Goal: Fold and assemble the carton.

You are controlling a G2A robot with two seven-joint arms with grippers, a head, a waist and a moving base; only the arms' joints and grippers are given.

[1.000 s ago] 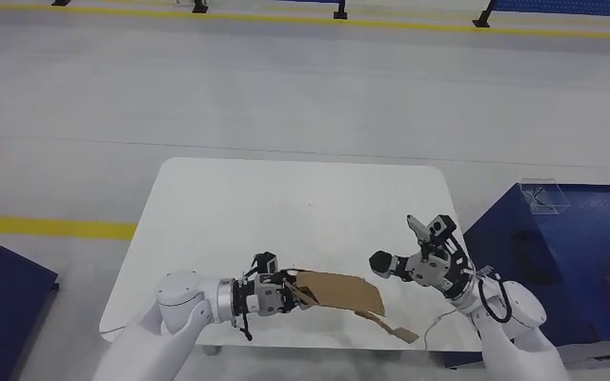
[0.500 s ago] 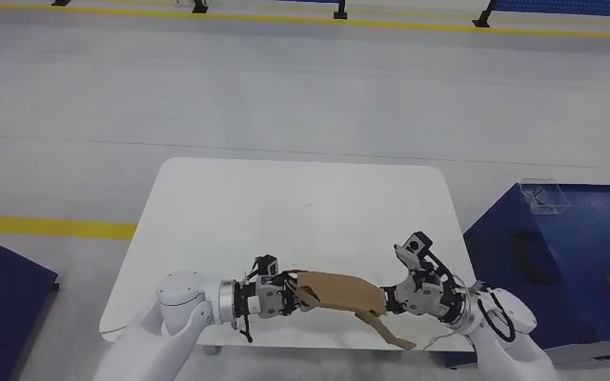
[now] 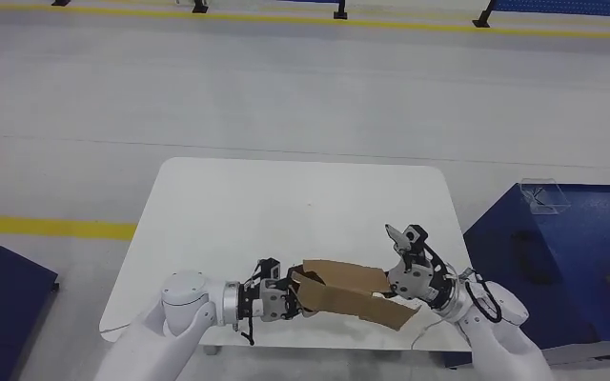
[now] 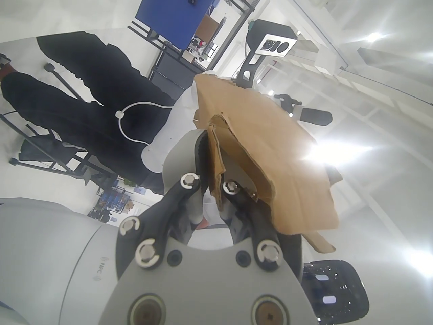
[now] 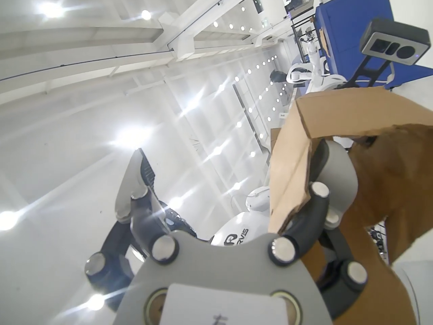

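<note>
While the left claw (image 3: 294, 295) pinches the left end of the carton (image 3: 343, 288), the right claw (image 3: 392, 258) is spread. It touches the right end.

A white rectangular table with rounded corners (image 3: 286, 205) stands on a pale grey, glossy floor (image 3: 286, 86). A yellow painted floor line (image 3: 57, 228) runs in from the left and meets the table's left edge. A second yellow line (image 3: 286, 19) crosses the floor well beyond the far edge, near black stand feet (image 3: 340, 13). Just beside the table's right edge stands a dark blue cabinet (image 3: 548, 248). Overhead, white ceiling beams (image 5: 101, 31) run past rows of bright round lamps (image 5: 146, 14).
</note>
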